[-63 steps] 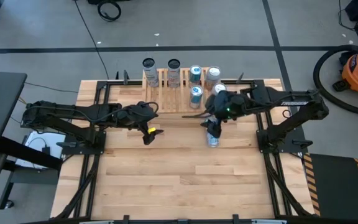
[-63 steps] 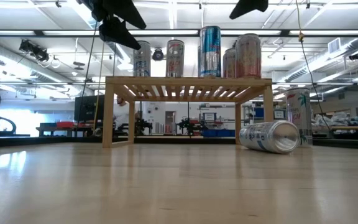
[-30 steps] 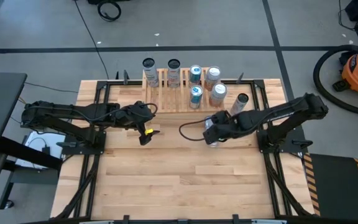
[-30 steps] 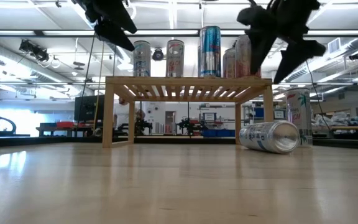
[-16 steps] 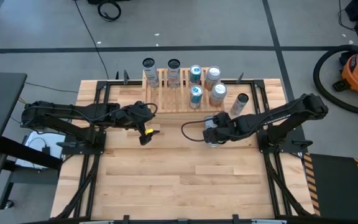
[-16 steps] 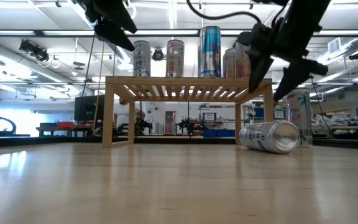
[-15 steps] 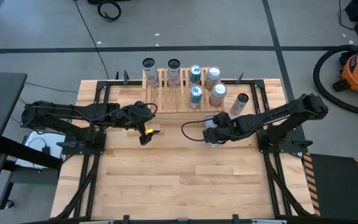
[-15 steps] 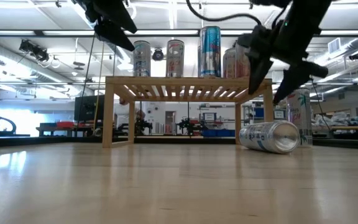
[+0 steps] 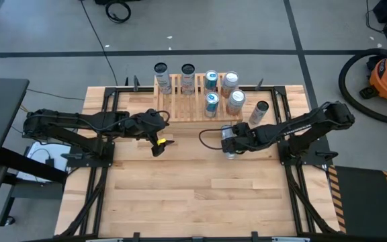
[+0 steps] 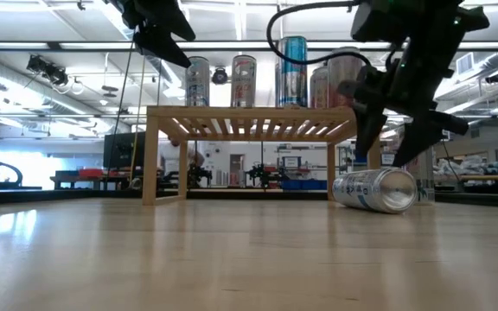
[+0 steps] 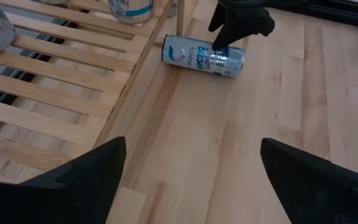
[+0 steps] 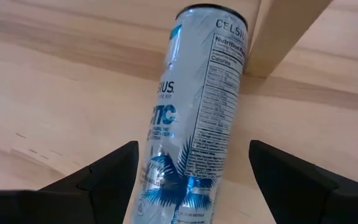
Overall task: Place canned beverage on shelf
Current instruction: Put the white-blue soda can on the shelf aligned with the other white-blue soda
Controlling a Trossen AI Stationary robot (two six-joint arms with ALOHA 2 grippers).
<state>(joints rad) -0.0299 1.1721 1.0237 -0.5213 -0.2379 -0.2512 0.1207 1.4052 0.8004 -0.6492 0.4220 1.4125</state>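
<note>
The right end effector (image 10: 396, 130), fingers spread, hangs directly over a Celsius can (image 10: 375, 189) lying on its side on the tabletop (image 9: 193, 188), close by the wooden shelf's (image 10: 262, 121) leg; the open fingers straddle the can's body without yet touching it, apparently lined up for a grasp. Six cans already stand on the shelf, and another (image 9: 259, 111) stands on the tabletop just beside it. The left end effector (image 9: 158, 142) waits, fingers spread, near the shelf's other end. Half a second earlier the right end effector sat higher above the fallen can; it has since come down toward it, while the left arm has not moved.
</note>
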